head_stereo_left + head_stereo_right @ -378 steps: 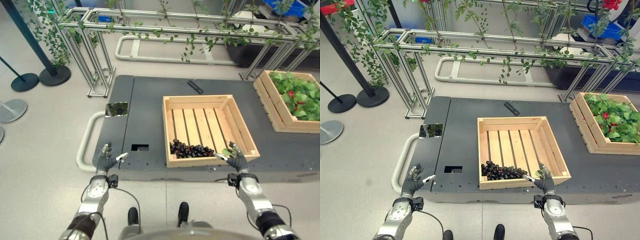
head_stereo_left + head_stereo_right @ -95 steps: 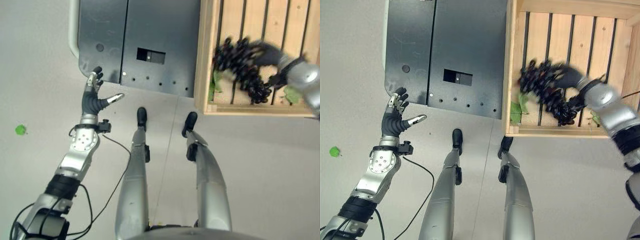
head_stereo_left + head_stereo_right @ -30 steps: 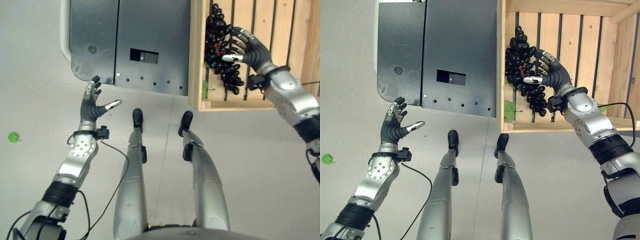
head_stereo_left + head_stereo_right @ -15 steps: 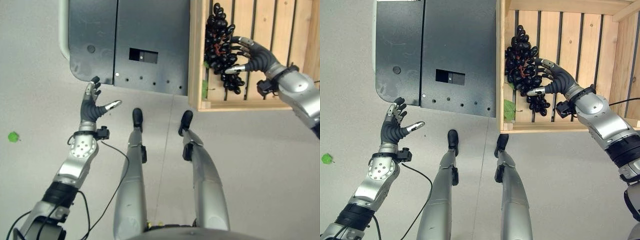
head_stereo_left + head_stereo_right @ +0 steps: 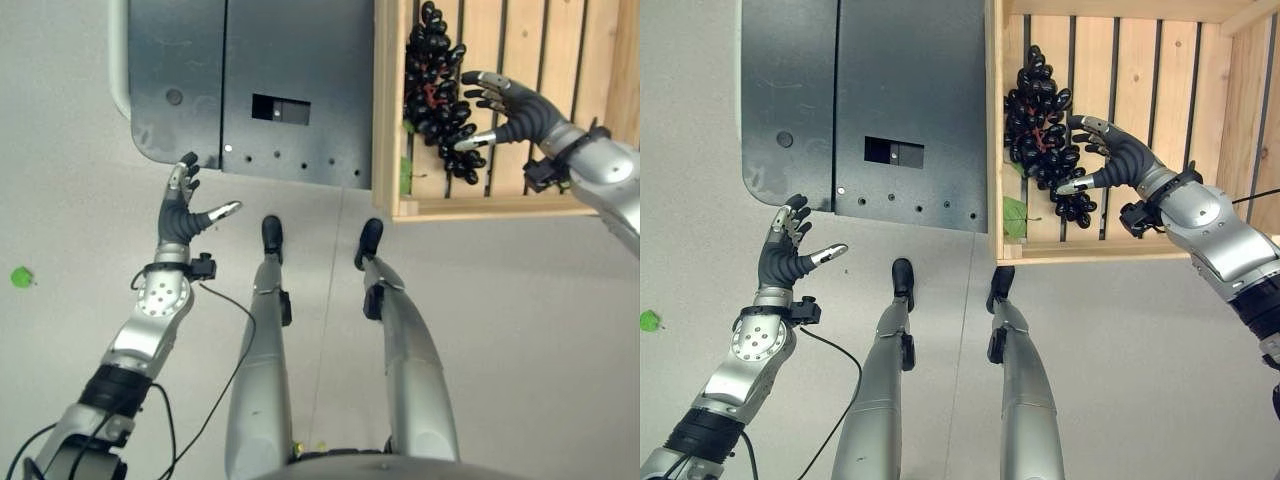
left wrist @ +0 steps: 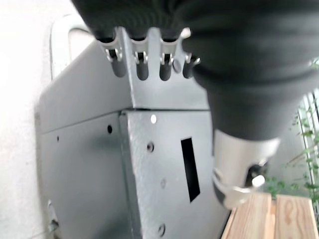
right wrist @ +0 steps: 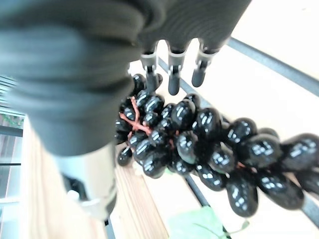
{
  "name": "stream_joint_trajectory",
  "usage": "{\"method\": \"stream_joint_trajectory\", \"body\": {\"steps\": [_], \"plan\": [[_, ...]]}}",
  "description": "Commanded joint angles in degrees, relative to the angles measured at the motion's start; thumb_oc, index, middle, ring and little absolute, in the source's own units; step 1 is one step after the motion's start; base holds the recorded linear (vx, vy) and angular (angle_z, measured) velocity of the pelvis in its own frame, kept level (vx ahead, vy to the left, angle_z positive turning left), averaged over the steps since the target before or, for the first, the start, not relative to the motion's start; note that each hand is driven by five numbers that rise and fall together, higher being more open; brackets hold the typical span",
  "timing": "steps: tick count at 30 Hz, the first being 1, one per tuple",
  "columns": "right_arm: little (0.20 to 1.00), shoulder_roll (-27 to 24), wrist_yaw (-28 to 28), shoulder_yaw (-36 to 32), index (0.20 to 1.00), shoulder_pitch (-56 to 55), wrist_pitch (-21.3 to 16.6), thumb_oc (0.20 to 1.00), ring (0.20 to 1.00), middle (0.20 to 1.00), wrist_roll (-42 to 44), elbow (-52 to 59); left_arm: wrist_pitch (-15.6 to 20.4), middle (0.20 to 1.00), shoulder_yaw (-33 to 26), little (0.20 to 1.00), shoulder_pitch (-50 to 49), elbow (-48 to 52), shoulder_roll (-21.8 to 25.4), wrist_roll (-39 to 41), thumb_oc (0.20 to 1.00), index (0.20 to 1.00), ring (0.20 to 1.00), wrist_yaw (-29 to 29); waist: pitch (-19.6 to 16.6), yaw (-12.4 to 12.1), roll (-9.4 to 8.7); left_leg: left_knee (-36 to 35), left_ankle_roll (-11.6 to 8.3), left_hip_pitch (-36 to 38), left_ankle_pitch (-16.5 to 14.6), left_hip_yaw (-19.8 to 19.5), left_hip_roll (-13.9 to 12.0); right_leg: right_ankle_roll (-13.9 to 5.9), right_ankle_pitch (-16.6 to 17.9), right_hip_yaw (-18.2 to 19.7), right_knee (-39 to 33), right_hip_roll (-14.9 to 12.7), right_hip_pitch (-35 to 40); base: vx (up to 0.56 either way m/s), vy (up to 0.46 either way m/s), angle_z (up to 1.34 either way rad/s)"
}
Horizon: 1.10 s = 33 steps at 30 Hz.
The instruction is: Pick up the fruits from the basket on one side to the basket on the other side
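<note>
A bunch of dark grapes (image 5: 435, 95) with a red stem lies on the slats at the left side of a wooden crate (image 5: 386, 150). My right hand (image 5: 520, 110) hangs just to the right of the bunch, open with its fingers spread. Its thumb tip is at the lower grapes. The right wrist view shows the grapes (image 7: 199, 139) just past straight fingers (image 7: 172, 74) that hold nothing. My left hand (image 5: 178, 215) is open over the floor, near the front corner of the dark platform (image 5: 250, 60). The same corner fills the left wrist view (image 6: 99, 164).
A green leaf (image 5: 1015, 215) lies in the crate's near left corner. The crate stands on the dark platform, which has a small rectangular slot (image 5: 280, 108). A small green object (image 5: 20, 277) lies on the floor at far left.
My right hand has let go of the grapes, opened, and drawn back a little to the right. The bunch stays on the slats. The left hand has moved down.
</note>
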State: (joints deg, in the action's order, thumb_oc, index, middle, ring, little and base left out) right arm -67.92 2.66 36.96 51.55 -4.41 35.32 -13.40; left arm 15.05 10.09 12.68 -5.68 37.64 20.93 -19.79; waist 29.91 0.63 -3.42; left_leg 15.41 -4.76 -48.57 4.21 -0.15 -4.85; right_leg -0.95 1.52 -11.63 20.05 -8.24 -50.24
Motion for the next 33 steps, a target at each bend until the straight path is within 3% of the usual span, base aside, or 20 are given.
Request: {"method": "stream_joint_trajectory", "body": {"steps": [1,9,17,25,31,33], "plan": [[1.000,-0.2,-2.3,-2.2,1.000,-0.8,-1.0,1.000,1.000,1.000,-0.6,5.1,1.1,1.000,-2.1,1.000,-3.0,4.6,1.3,-1.7,1.000,1.000,1.000,-1.2,-0.1,0.2,-0.83,3.8,1.32,2.0,-5.7,-1.1,1.1,-7.11,-1.9,0.9,1.5,-1.7,2.0,0.00,0.000,0.00],[1.000,5.6,-2.6,-0.7,1.000,-4.8,-0.4,1.000,1.000,1.000,1.7,13.9,-0.1,1.000,-1.7,1.000,-2.6,4.5,1.0,-2.1,1.000,1.000,1.000,-3.0,-0.1,-0.3,-0.68,4.1,1.62,2.0,-5.9,-1.1,1.3,-7.08,-1.9,0.9,1.5,-1.7,2.1,0.01,0.000,0.00],[1.000,10.9,-3.3,4.3,1.000,-0.4,-0.1,1.000,1.000,1.000,1.5,9.0,0.2,1.000,-0.2,1.000,-1.2,4.5,0.7,-1.6,1.000,1.000,1.000,-3.4,-0.1,-1.0,-0.47,4.1,1.73,1.6,-5.8,-1.4,1.4,-7.10,-1.9,0.7,1.4,-1.8,1.9,0.00,0.000,0.00],[1.000,16.3,-5.8,4.2,1.000,1.5,0.0,1.000,1.000,1.000,-1.3,4.6,0.4,1.000,-0.1,1.000,-0.8,4.0,0.1,-1.5,1.000,1.000,1.000,-4.6,-0.1,-1.5,-0.26,4.5,1.98,1.1,-6.0,-1.6,1.7,-6.92,-2.0,0.7,1.6,-1.8,1.7,0.00,0.000,0.00],[1.000,17.6,-7.2,3.4,1.000,1.3,-0.3,1.000,1.000,1.000,2.9,1.7,0.3,1.000,0.2,1.000,-0.6,4.0,-0.1,-1.5,1.000,1.000,1.000,-5.1,-0.1,-1.6,-0.34,4.5,1.98,1.3,-5.9,-1.6,1.6,-6.80,-1.9,0.8,1.4,-1.7,1.8,0.00,0.000,0.00],[1.000,15.1,-6.2,3.5,1.000,2.9,-1.1,1.000,1.000,1.000,-2.3,4.2,0.2,1.000,-0.5,1.000,-1.1,4.1,0.3,-1.6,1.000,1.000,1.000,-5.3,-0.1,-1.4,-0.69,4.2,1.88,1.5,-5.8,-1.5,1.6,-6.85,-1.8,0.9,1.2,-1.7,2.0,0.00,0.000,0.00]]}}
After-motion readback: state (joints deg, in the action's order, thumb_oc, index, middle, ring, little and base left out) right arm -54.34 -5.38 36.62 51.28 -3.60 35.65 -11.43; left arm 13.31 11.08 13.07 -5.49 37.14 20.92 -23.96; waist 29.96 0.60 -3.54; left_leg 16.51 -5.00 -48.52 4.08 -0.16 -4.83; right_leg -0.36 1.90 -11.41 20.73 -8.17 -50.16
